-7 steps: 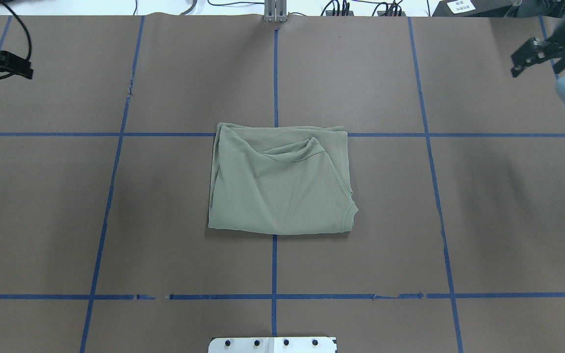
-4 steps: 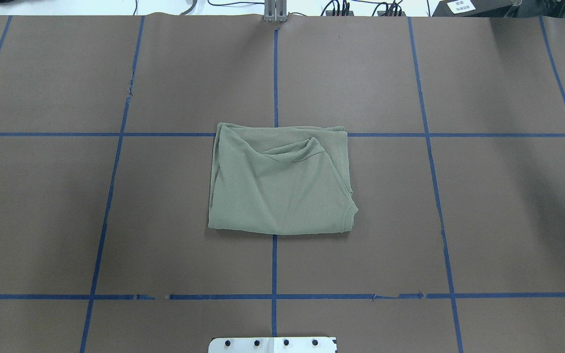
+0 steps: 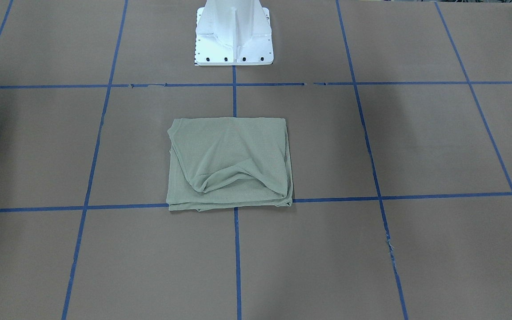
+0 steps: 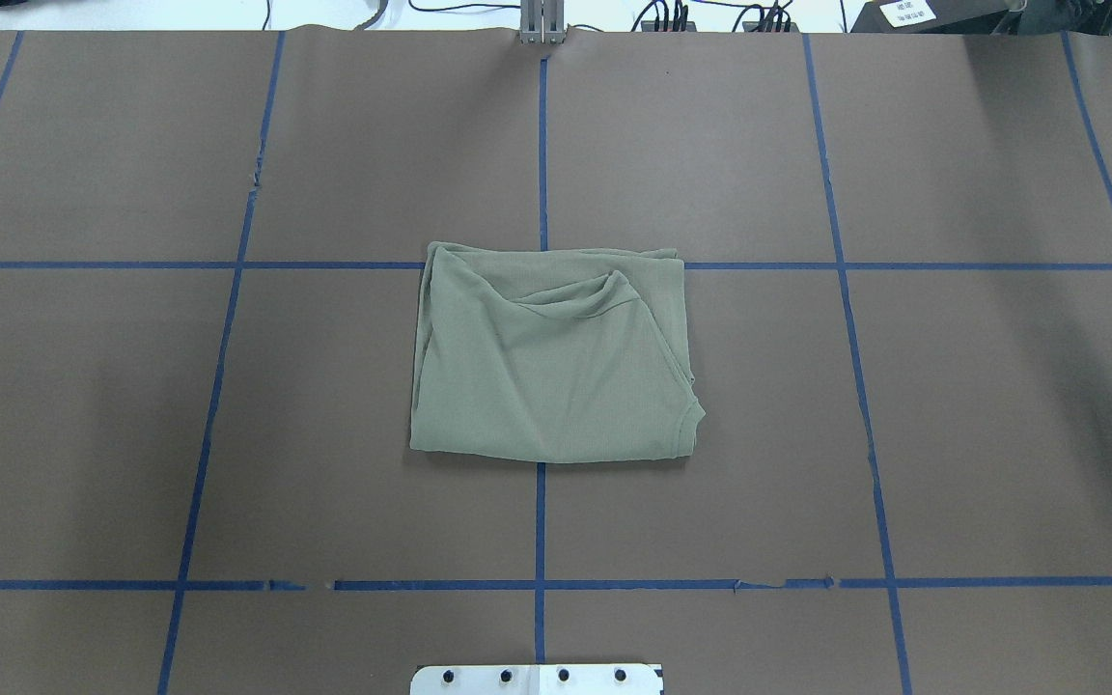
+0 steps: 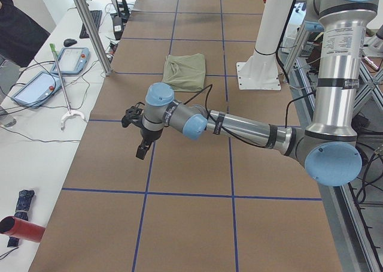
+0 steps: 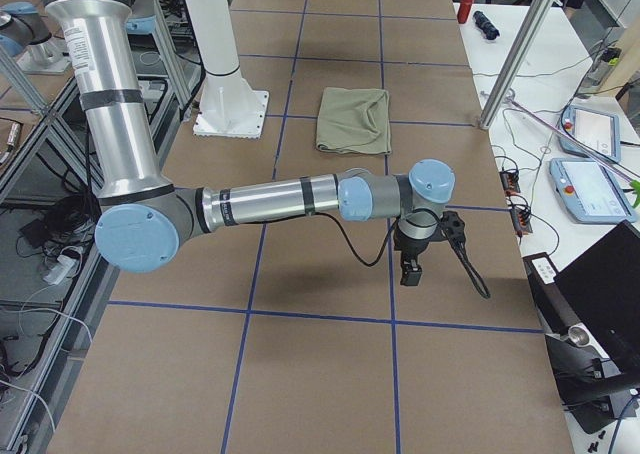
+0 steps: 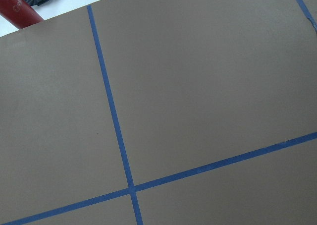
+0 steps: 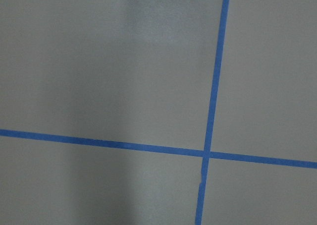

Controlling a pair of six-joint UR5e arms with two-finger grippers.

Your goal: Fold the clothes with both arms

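The clothes are one sage-green shirt (image 4: 546, 367), folded into a rough rectangle at the table's centre, also in the front view (image 3: 229, 160) and both side views (image 5: 185, 71) (image 6: 352, 119). Nothing touches it. The left arm (image 5: 239, 125) reaches high over the table's left end, far from the shirt, and its gripper (image 5: 140, 151) points down. The right arm (image 6: 270, 202) stretches over the right end with its gripper (image 6: 410, 272) pointing down too. Both grippers show only in the side views, so I cannot tell whether they are open or shut. The wrist views hold mostly brown table and blue tape.
The white pedestal base (image 3: 234, 35) stands at the robot's side of the table. Blue tape lines (image 4: 541, 521) grid the brown cover. Side benches hold tablets (image 5: 36, 86), cables, a red cylinder (image 5: 21, 229) and metal posts (image 5: 90, 26).
Both grippers, at the overhead view's upper corners a second ago, have moved outward and left that view. The shirt has not moved.
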